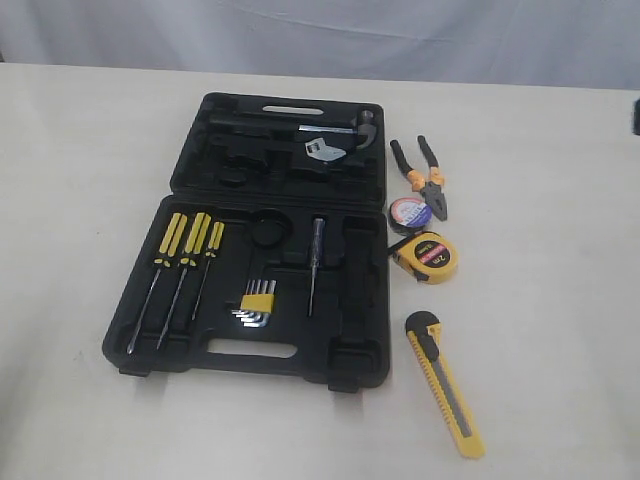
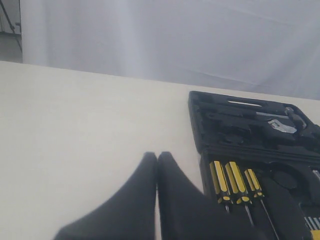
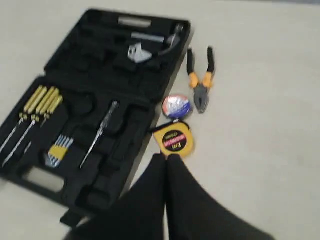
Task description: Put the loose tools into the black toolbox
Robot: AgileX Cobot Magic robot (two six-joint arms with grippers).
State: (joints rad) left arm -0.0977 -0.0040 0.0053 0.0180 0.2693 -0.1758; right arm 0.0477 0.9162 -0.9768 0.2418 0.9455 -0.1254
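The black toolbox (image 1: 350,345) lies open mid-table. To its right lie the orange-and-black pliers (image 1: 425,175), the dark tape roll (image 1: 410,212) with a blue-white label, the yellow-black tape measure (image 1: 432,257) and the long yellow utility knife (image 1: 444,383). The right wrist view shows the toolbox (image 3: 125,125), pliers (image 3: 201,77), tape roll (image 3: 176,106) and tape measure (image 3: 174,138); my right gripper (image 3: 166,157) is shut and empty, high above the table. My left gripper (image 2: 157,156) is shut and empty over bare table, left of the toolbox (image 2: 210,107). Neither gripper shows in the exterior view.
In the box's lower half sit three yellow-handled screwdrivers (image 1: 185,240), a hex key set (image 1: 257,303) and a thin tester screwdriver (image 1: 314,262). A hammer and wrench (image 1: 325,140) rest in the lid. A white curtain (image 1: 320,30) hangs behind the pale table (image 1: 80,200).
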